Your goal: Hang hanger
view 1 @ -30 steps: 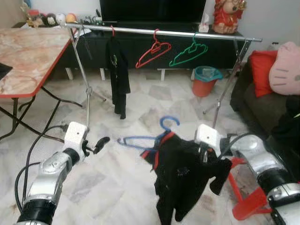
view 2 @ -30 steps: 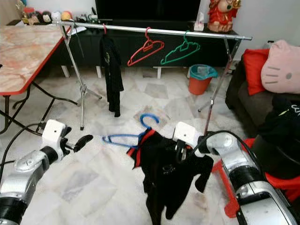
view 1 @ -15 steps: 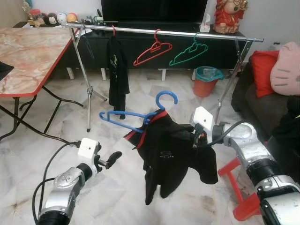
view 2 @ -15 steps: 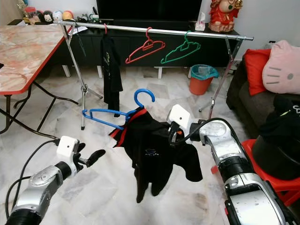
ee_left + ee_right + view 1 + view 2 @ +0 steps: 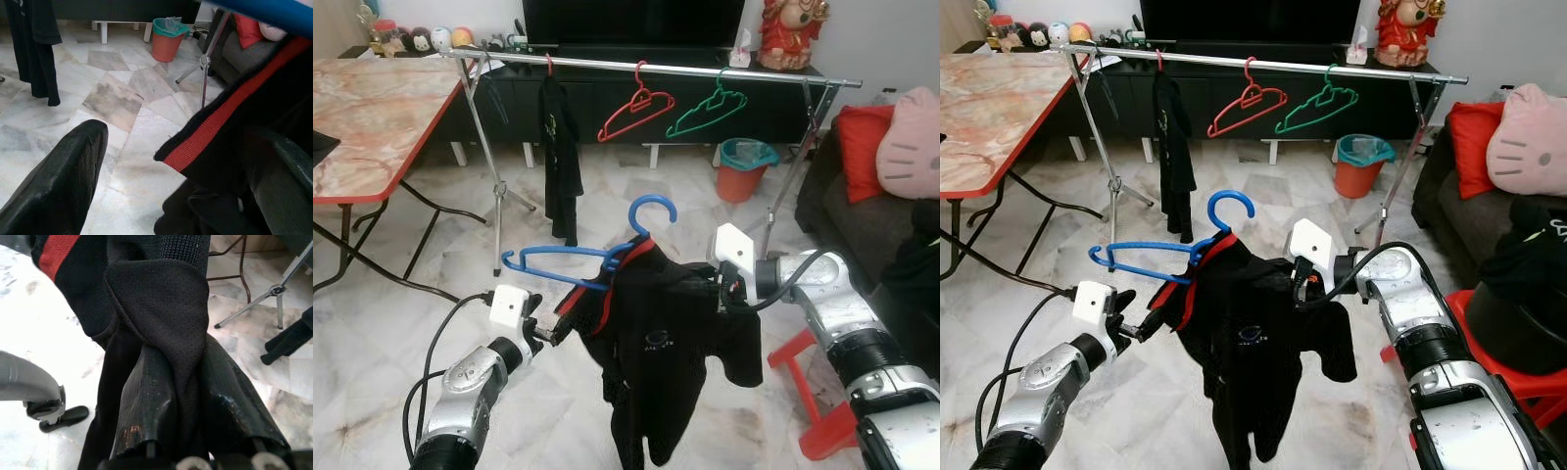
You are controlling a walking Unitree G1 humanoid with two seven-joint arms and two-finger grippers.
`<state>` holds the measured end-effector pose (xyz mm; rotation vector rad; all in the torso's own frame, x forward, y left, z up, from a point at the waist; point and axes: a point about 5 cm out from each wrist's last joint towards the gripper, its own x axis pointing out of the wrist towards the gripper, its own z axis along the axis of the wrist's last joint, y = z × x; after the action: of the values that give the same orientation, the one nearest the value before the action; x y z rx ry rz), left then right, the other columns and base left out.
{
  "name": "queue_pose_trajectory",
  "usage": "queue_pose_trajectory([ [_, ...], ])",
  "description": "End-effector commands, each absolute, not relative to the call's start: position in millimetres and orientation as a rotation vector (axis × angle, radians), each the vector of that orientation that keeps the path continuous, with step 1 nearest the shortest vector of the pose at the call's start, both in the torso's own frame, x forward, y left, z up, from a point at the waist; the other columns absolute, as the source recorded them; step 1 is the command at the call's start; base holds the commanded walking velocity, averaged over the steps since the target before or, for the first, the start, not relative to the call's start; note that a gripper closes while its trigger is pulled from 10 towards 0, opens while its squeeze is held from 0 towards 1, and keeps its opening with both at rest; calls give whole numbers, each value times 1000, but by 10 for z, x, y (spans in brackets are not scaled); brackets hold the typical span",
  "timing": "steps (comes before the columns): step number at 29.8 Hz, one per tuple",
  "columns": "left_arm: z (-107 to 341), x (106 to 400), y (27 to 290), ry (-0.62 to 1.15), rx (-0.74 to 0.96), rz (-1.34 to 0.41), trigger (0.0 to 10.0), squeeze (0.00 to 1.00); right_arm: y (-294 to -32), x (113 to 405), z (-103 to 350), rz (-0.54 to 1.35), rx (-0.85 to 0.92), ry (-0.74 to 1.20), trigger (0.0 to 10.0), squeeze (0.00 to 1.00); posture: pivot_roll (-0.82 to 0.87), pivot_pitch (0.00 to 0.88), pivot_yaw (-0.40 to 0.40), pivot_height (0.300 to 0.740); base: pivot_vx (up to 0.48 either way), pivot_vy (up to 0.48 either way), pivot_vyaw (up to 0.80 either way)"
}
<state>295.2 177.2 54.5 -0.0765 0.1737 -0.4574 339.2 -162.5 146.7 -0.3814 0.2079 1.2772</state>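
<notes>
Right tool (image 5: 183, 382) clamped on black shirt (image 5: 671, 343) draped over blue hanger (image 5: 570, 260); left tool (image 5: 161, 176) apart at its red-trimmed edge, rail (image 5: 656, 67) well beyond.

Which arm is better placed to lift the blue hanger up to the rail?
Probably the right: the right claw is shut on the black shirt draped on the blue hanger. The left claw, open, only reaches its edge.

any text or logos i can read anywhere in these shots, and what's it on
No text is legible.
Black shirt on the blue hanger, pinched by the right gripper: small pale round chest logo, too small to read.
Black garment on the rail: yellowish mark, too blurred to read.
</notes>
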Motion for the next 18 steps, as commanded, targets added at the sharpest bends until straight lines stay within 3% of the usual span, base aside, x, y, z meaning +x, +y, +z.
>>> queue_pose_trajectory([
  [1,563,2972,1750,149,-78,-467,10000,0,-1623,3389,1564,1302,-392,175,0,0,-33,0,-49,740,0,0,0],
  [8,589,2967,1705,118,-41,-551,10000,0,-1630,3378,1574,1323,-401,190,0,0,-35,0,-54,740,0,0,0],
  [14,524,2898,1625,178,-34,-730,10000,0,-1624,3365,1558,1342,-408,205,0,0,-36,0,-58,740,0,0,0],
  [18,489,2895,1640,200,-5,-738,10000,0,-1639,3369,1563,1334,-416,206,0,0,-40,0,-57,740,0,0,0],
])
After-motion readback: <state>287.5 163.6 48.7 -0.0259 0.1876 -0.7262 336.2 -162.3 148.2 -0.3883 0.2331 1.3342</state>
